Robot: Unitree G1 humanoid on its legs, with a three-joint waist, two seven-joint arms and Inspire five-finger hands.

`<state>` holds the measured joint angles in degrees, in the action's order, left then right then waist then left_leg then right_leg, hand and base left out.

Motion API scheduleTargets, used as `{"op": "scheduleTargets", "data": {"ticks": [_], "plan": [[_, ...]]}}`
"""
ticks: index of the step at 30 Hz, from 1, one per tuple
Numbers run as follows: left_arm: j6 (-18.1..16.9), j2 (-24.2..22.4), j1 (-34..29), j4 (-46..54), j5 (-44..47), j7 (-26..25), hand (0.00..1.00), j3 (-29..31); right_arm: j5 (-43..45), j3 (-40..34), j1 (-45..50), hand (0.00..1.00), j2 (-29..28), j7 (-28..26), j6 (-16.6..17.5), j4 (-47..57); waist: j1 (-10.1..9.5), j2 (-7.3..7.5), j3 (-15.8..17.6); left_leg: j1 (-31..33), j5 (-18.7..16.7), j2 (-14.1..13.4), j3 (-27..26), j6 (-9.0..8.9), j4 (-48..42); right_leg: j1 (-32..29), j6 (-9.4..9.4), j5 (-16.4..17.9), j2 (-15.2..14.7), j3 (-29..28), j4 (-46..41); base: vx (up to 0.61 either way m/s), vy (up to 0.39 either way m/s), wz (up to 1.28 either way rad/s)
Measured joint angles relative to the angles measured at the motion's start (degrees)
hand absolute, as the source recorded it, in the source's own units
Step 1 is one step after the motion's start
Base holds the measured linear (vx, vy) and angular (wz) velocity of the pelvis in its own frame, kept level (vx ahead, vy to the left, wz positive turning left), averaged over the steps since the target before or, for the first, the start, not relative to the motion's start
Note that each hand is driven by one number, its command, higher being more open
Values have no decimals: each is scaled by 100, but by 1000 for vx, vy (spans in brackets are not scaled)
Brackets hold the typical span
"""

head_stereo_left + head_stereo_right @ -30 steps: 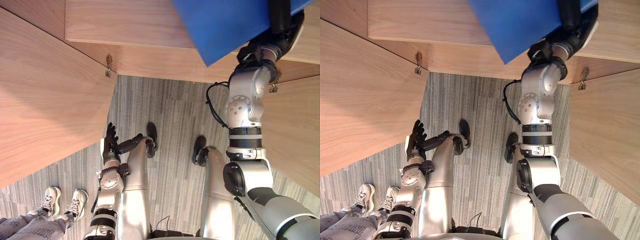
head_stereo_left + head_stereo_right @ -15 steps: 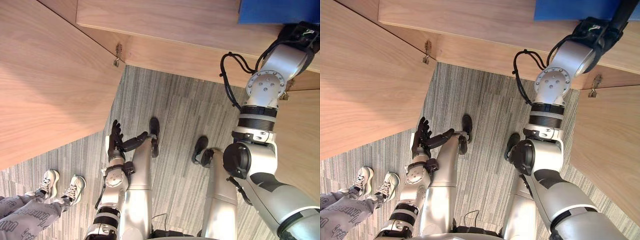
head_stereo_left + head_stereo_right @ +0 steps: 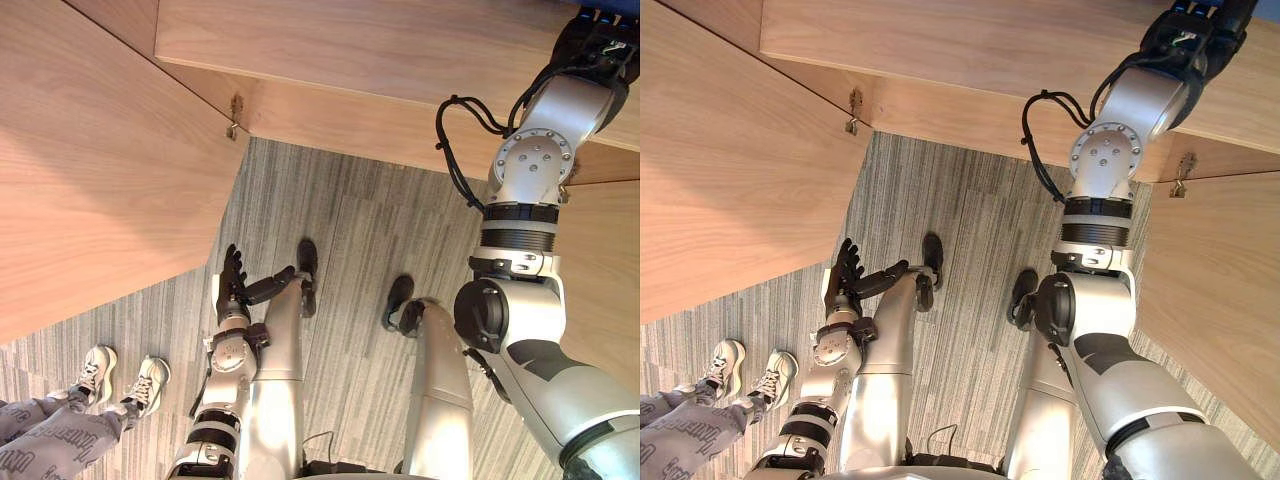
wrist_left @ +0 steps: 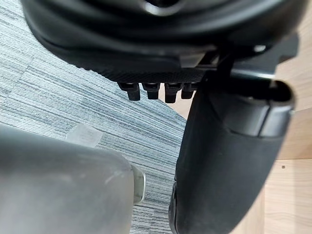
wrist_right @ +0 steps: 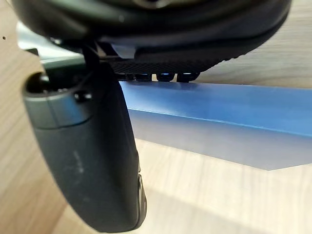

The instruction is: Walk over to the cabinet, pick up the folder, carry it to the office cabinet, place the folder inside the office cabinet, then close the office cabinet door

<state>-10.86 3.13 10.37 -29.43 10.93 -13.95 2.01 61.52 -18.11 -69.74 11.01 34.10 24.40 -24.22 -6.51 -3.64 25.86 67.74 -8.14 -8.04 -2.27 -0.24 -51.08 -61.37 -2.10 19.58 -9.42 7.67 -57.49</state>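
**Folder reaches inside the cabinet**

The left robot hand [image 3: 232,285] hangs released, well below the light wooden office cabinet [image 3: 350,50]. The right robot hand [image 5: 87,146] has pushed deeper into that cabinet, and let go of the blue flat folder [image 5: 219,112], now on the cabinet's shelf [image 5: 195,195]. Closing the cabinet looks next.

Matt wood cabinet door [image 3: 90,180]; smooth blue folder [image 5: 219,112]; ribbed carpet floor [image 3: 340,230].

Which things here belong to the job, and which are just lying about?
Job: folder, released by right hand; office cabinet; its open left door and right door.
Lying about: left hand, open at the side; a person's shoes; carpet.
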Motion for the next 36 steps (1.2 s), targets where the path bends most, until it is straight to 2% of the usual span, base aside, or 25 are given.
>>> {"op": "scheduleTargets", "data": {"ticks": [2, 7, 9, 13, 14, 20, 22, 25, 29, 31, 36], "plan": [[3, 49, -5, -36, 34, 9, 100, 17, -84, 567, 91, 100, 227, -313, -319, -142, 119, 0, 0, -50, 12, -8, -25, 16, 56, 43, -18, -44, 12, -13, 86, -10, -7, -7], [-16, 75, -6, -82, 33, 51, 100, 24, -558, 1706, 247, 100, 856, -1034, -820, -237, 261, 6, -3, -198, 17, -63, -152, 25, 178, 146, -47, -137, 56, -94, 262, -6, -10, -10], [-46, 77, -6, -184, 31, 81, 100, -11, -1249, 2214, 491, 100, 1182, -1459, -1049, -230, 322, 29, -15, -315, 17, -87, -191, 25, 264, 256, -62, -181, 85, -107, 394, 6, -18, -8], [-132, 99, -8, -263, 13, 183, 100, -156, -2211, 2784, 975, 100, 1466, -1902, -1179, -192, 364, 135, -69, -479, 23, -95, -320, 37, 421, 371, -65, -198, 67, -139, 511, 8, -20, -1], [-155, 96, -8, -274, 12, 196, 100, -187, -2383, 2867, 1045, 0, 1504, -1947, -1192, -191, 366, 137, -70, -503, 23, -95, -323, 37, 440, 400, -69, -200, 67, -134, 541, 0, 0, 0], [-245, 96, 11, -407, -203, 291, 100, -240, -4581, 3278, 1276, 0, 1916, -2137, -1438, -227, 402, 147, -74, -618, 28, -95, -410, 45, 594, 523, -94, -221, 42, -122, 710, 0, 0, 0], [-255, 92, 16, -498, -209, 284, 100, -242, -5344, 3390, 1275, 0, 2023, -2128, -1638, -266, 403, 147, -74, -718, 28, -107, -451, 45, 652, 629, -102, -229, 42, -117, 788, 0, 0, 0], [-277, 89, 17, -605, -210, 277, 100, -242, -5907, 3473, 1246, 0, 2064, -2175, -1770, -476, 407, 149, -75, -822, 27, -115, -479, 45, 722, 760, -108, -239, 43, -95, 893, 0, 0, 0], [-285, 90, 17, -605, -209, 295, 100, -244, -5891, 3645, 1241, 0, 2220, -2436, -1810, -498, 407, 149, -75, -822, 29, -115, -497, 47, 774, 763, -115, -255, 41, -84, 950, -6, -17, 1], [-289, 94, 16, -604, -210, 328, 100, -244, -5799, 3928, 1248, 0, 2431, -2783, -1802, -463, 402, 150, -75, -822, 29, -115, -500, 48, 791, 772, -116, -255, 41, -74, 964, -5, -35, 1], [-288, 115, 16, -607, -213, 457, 100, -243, -4877, 4060, 1447, 0, 2617, -3381, -1730, -185, 383, 150, -75, -839, 29, -121, -501, 48, 799, 822, -116, -255, 28, -20, 976, -3, -36, 3]]}}
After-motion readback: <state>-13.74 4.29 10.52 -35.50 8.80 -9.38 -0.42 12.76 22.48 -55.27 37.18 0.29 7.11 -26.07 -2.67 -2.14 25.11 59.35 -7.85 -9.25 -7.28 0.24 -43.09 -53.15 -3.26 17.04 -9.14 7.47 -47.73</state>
